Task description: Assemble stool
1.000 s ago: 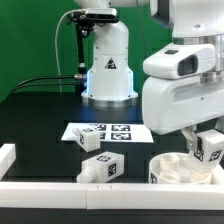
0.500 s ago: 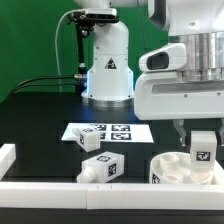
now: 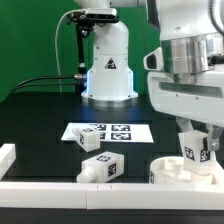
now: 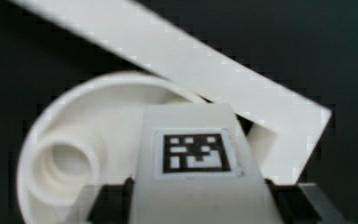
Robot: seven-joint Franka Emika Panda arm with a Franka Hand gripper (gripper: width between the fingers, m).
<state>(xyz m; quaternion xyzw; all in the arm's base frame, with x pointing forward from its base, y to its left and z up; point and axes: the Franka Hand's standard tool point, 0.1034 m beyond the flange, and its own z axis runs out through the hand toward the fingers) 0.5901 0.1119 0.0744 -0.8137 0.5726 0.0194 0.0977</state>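
My gripper point(image 3: 197, 130) is shut on a white block leg point(image 3: 196, 148) with a marker tag, and holds it standing in a socket of the round white seat point(image 3: 170, 171) at the exterior view's lower right. In the wrist view the leg point(image 4: 201, 150) fills the space between my dark fingers point(image 4: 108, 203), with the seat point(image 4: 87, 130) and its round socket right beneath it. Two more tagged legs lie on the table: one point(image 3: 92, 139) by the marker board and one point(image 3: 102, 168) near the front rail.
The marker board point(image 3: 112, 131) lies flat mid-table before the robot base point(image 3: 107, 65). A long white border rail point(image 3: 70, 190) runs along the front, with a white corner piece point(image 3: 6, 155) at the exterior view's left. A rail point(image 4: 194, 60) also crosses the wrist view beyond the seat.
My gripper has turned and moved slightly toward the exterior view's left with the leg, which stands in the seat's socket. The other legs have not moved; the seat has turned a little.
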